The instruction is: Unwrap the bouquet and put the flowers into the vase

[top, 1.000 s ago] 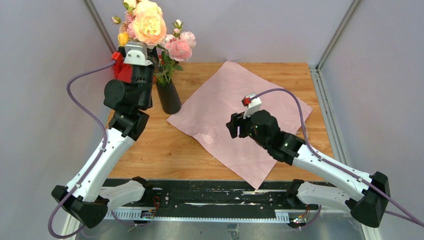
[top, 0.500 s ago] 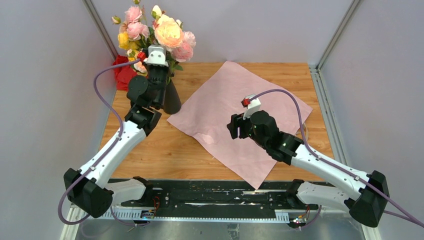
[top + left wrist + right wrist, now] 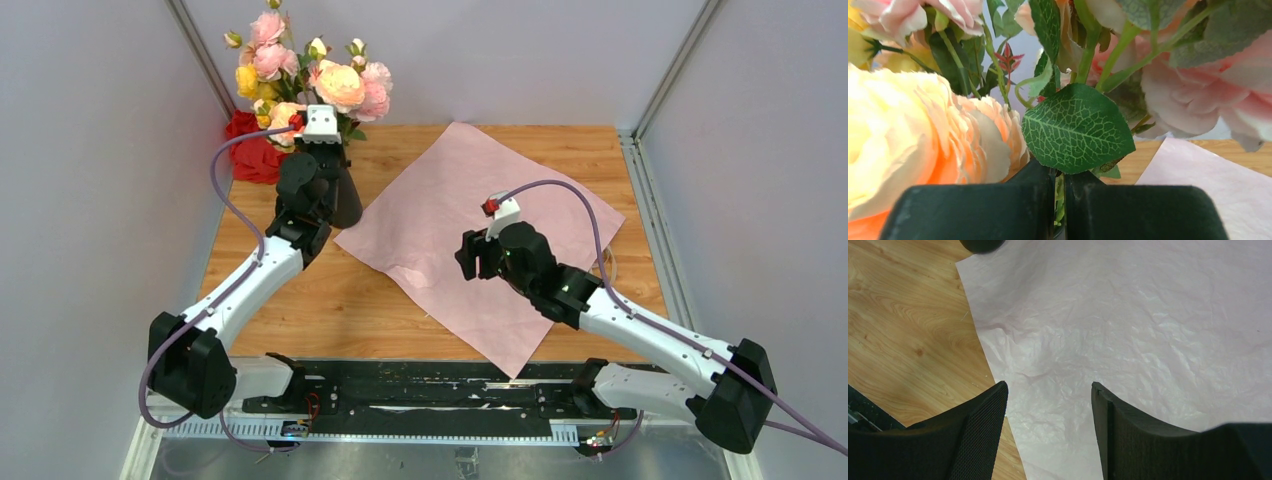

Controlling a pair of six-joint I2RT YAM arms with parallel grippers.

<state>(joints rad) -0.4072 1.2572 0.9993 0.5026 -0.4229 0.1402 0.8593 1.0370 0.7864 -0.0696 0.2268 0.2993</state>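
- Wooden table [image 3: 340,300] bears pink paper [image 3: 470,190]; flowers [image 3: 270,62] stand in the vase [image 3: 350,205], back-left.
- Only the left wrist view shows the left gripper [image 3: 1059,174] pinching a green stem [image 3: 1060,192].
- Right gripper [image 3: 1048,405] hovers spread, tilted down over the paper.

**Around the table: cloth, big roses, walls**

A wooden table [image 3: 330,300] fills the middle. At the table's far left corner lies a crumpled bright red cloth [image 3: 250,158]. Above that corner stand a large peach rose [image 3: 340,87] and a large pink rose [image 3: 372,100]. Grey walls [image 3: 80,200] and slanting metal posts [image 3: 197,50] rise behind the table.
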